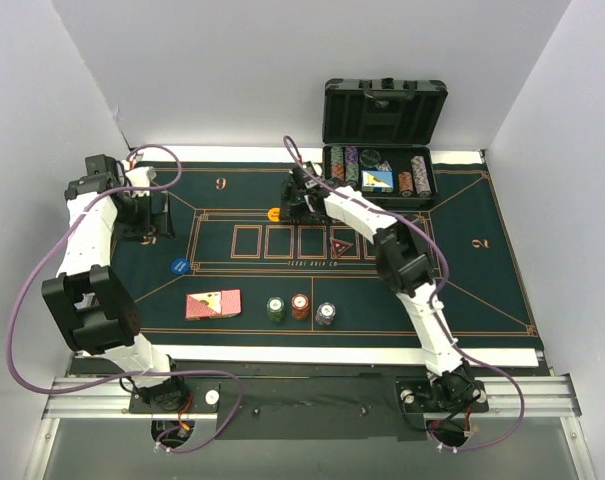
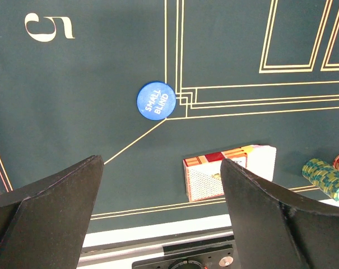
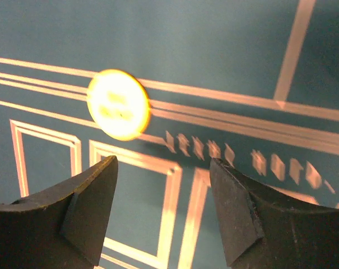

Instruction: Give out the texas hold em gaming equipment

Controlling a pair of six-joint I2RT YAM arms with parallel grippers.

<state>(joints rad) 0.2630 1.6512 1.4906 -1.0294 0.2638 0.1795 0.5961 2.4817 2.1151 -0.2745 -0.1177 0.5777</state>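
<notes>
This is a robotics lab test cell, not a card room. Plain white panels (image 1: 302,60) wall in the workspace at the back and on both sides. An aluminium rail (image 1: 82,400) runs along the near edge of the table (image 1: 282,353), and the white left arm (image 1: 87,230) and right arm (image 1: 402,265) are bolted to it. Loose purple cables (image 1: 17,330) loop from their bases up to their wrists. The gaming look comes only from props: a dark green felt mat (image 1: 482,280) with orange lines spread over the table, an open black case (image 1: 385,100) at the back, and poker chips (image 1: 300,306) stacked on the mat.
</notes>
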